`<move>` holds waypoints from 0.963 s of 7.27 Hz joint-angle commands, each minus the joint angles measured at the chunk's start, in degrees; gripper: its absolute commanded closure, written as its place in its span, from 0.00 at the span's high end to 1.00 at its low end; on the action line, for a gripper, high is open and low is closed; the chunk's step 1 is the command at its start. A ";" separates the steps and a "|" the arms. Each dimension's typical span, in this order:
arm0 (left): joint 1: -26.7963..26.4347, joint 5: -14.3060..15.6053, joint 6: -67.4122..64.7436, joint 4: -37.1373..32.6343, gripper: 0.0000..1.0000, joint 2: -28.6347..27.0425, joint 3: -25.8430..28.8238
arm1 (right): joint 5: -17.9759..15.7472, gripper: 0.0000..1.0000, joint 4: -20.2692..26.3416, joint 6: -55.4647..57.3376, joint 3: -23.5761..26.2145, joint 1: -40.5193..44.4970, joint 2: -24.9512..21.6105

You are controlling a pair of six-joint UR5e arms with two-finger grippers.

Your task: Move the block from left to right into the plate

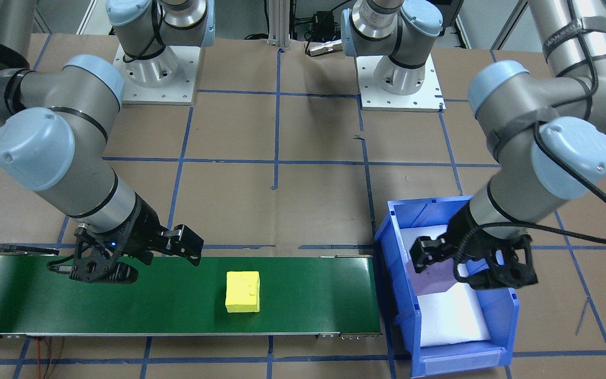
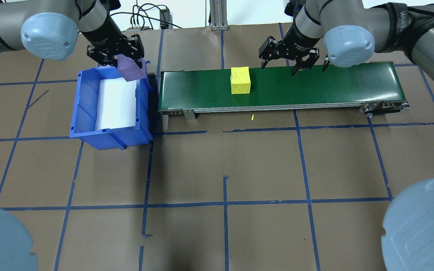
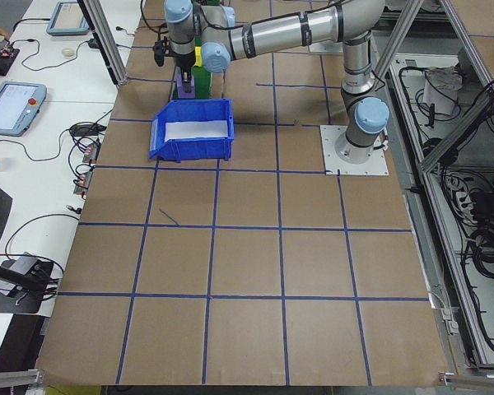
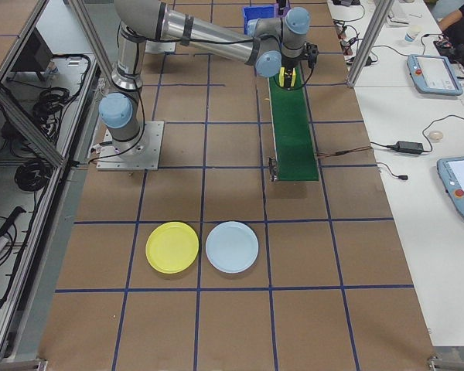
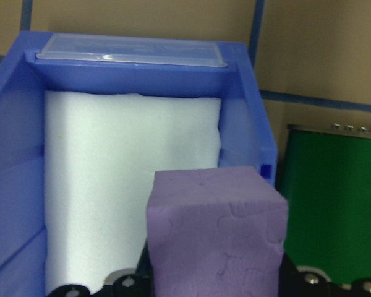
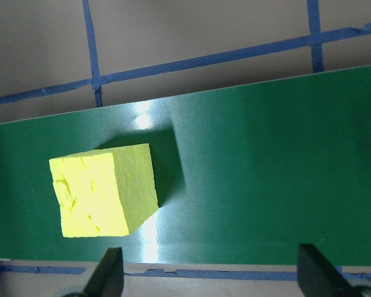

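Yellow foam cube (image 2: pixel 240 79) upright on green belt, left of middle. Purple foam cube (image 2: pixel 130 68) lifted over blue bin's far end. Yellow plate (image 4: pixel 172 247) flat, far right of belt.

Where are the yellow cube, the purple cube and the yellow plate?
Yellow cube (image 1: pixel 242 291): front-facing view, on its top face.
Purple cube (image 5: pixel 215 238): left wrist view, on its front face.
Yellow plate (image 4: pixel 172 247): right side view, on its middle.
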 commanded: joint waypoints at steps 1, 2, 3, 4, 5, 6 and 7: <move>-7.90 0.31 -0.97 0.17 0.27 0.71 -1.05 | 1.42 1.00 -2.93 0.68 -0.38 0.00 2.73; -8.01 1.18 -1.23 0.69 0.27 -0.52 -2.45 | 2.12 1.00 -3.64 0.95 -0.38 0.00 3.78; -8.36 2.49 -1.84 6.61 0.27 -3.84 -3.07 | 2.56 1.00 -3.82 2.34 -0.38 0.00 3.88; -8.37 3.03 -3.32 11.20 0.27 -7.78 -2.81 | 2.48 1.00 -3.91 2.18 -0.21 0.00 3.88; -8.63 2.95 -3.51 12.72 0.27 -8.52 -2.72 | 2.48 1.00 -4.34 2.18 0.23 0.00 3.79; -8.72 2.95 -3.60 12.65 0.27 -8.53 -2.72 | 2.48 1.00 -4.44 2.18 0.58 0.08 3.79; -8.72 3.03 -3.51 12.74 0.27 -8.79 -2.81 | 2.48 1.00 -4.44 2.18 0.67 0.09 3.79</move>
